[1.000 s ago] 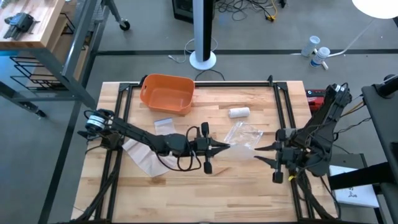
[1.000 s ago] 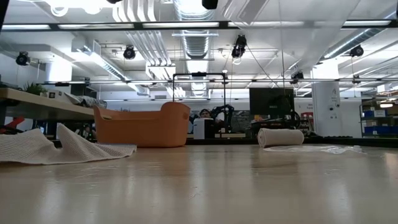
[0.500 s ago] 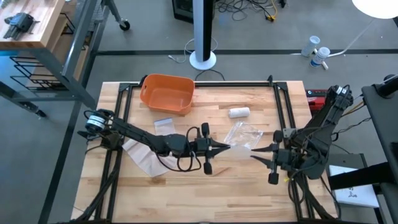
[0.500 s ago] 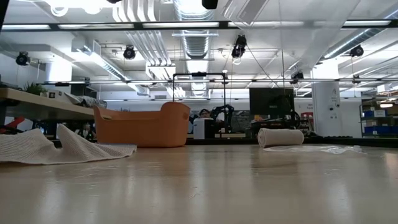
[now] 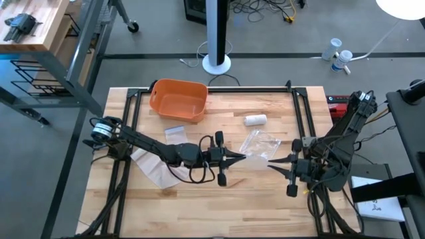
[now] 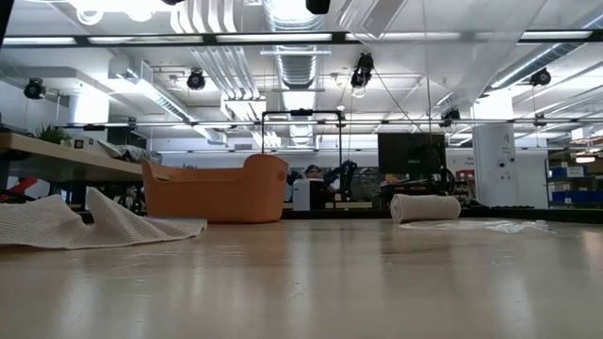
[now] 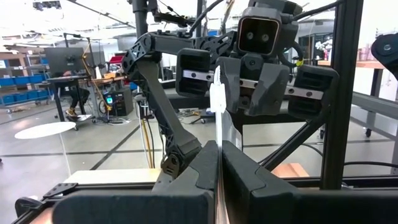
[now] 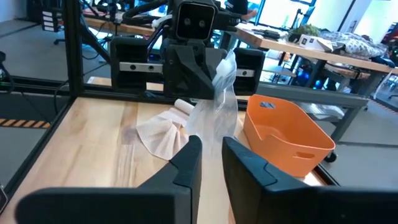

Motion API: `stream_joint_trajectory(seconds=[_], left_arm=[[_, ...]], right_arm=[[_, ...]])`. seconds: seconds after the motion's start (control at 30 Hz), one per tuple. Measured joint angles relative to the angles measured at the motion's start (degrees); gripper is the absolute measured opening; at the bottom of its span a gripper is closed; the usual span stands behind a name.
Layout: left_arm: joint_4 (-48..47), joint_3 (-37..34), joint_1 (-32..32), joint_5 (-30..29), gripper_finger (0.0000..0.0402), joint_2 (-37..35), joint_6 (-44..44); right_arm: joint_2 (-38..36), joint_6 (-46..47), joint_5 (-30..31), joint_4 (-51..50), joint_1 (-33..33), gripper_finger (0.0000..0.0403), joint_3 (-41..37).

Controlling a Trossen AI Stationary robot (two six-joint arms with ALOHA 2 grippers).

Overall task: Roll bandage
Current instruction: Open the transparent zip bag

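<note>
The clear plastic bag (image 5: 260,145) hangs mid-table, one edge pinched in the left pincer (image 5: 240,157). The loose bandage (image 5: 151,164) lies untouched at the left, a rolled bandage (image 5: 255,120) behind. Unwrapping step, I judge — the right pincer (image 5: 273,163), slightly parted, must close on the bag's far edge. It has edged nearer over the last second.

Bright overhead light, low-view foregrd blurred

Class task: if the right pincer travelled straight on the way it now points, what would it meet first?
Most likely the clear plastic bag that the left pincer is shut on. The right pincer is slightly open and aimed at it; the gap between them is unclear.
</note>
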Motion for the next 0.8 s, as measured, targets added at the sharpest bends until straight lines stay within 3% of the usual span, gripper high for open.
stream_joint_trajectory(seconds=[0.3, 0.8], left_arm=[[0.0, 0.0, 0.0, 0.0, 0.0, 0.0, 0.0], [0.0, 0.0, 0.0, 0.0, 0.0, 0.0, 0.0]], right_arm=[[0.0, 0.0, 0.0, -0.1, 0.0, 0.0049, 0.0], [0.0, -0.1, 0.0, -0.2, 0.0, 0.0074, 0.0]])
